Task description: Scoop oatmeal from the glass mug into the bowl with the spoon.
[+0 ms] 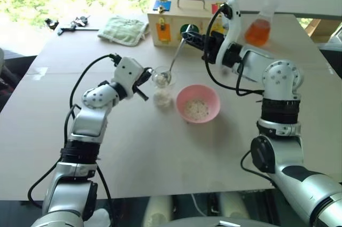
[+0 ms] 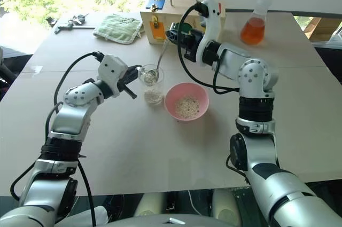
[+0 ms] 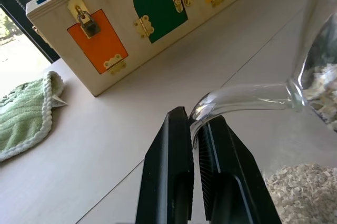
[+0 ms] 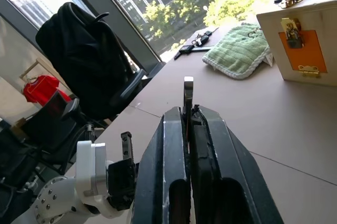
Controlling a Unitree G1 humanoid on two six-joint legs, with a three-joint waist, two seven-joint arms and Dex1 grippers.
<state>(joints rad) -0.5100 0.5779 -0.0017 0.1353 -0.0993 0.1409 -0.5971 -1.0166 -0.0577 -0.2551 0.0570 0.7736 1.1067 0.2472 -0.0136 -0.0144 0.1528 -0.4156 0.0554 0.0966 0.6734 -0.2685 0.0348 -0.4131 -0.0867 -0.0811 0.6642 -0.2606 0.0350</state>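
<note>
The glass mug [image 1: 162,89] stands upright on the table with oatmeal [image 1: 162,98] in its lower part. My left gripper [image 3: 192,116] is shut on the mug's small handle [image 3: 237,97], reaching in level from the mug's left. The silver spoon [image 1: 176,56] slants down into the mug's mouth, its oval end inside near the rim. My right gripper [image 1: 187,36] is shut on the top of the spoon's handle [image 4: 188,89], above and behind the mug. The pink bowl [image 1: 211,94] sits just right of the mug, with a small heap of oatmeal [image 1: 195,109] in it.
A wooden box [image 1: 176,24] with coloured latched doors stands behind the mug. A conical flask of orange liquid [image 1: 258,30] is at the back right, a green cloth [image 1: 124,28] and small black tools [image 1: 72,24] at the back left. Bare table [image 1: 160,152] lies in front.
</note>
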